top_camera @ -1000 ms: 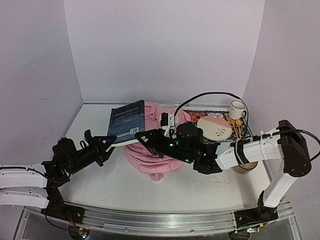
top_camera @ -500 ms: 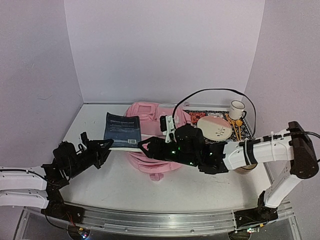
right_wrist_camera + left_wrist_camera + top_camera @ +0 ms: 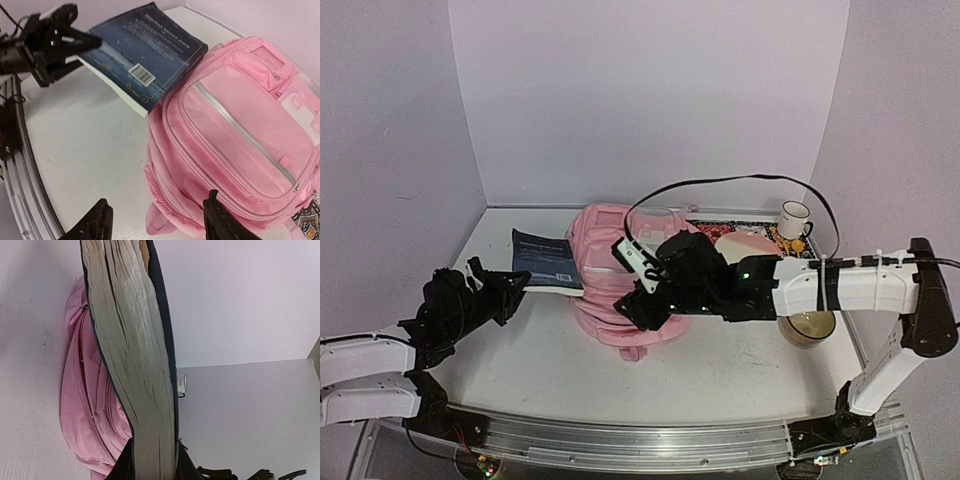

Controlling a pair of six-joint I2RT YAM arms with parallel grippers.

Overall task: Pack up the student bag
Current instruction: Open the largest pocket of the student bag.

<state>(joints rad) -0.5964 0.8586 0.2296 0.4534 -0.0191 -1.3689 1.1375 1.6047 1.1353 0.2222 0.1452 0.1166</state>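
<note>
Though laid front-up at middle of table (image 3: 740,370), not yet packed, as far as seen: bag (image 3: 620,290).
At bag's side, book (image 3: 545,262), clamped in left gripper (image 3: 512,287); above bag, right gripper (image 3: 157,215), spread wide, holding nothing. Left to do: getting book inside.

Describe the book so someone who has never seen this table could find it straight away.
Start from the big pink backpack in the middle of the table. Beside it is a paperback book, its near end clamped in the left arm's jaws. It is the only dark blue, flat thing there, with a white barcode on its cover.
</note>
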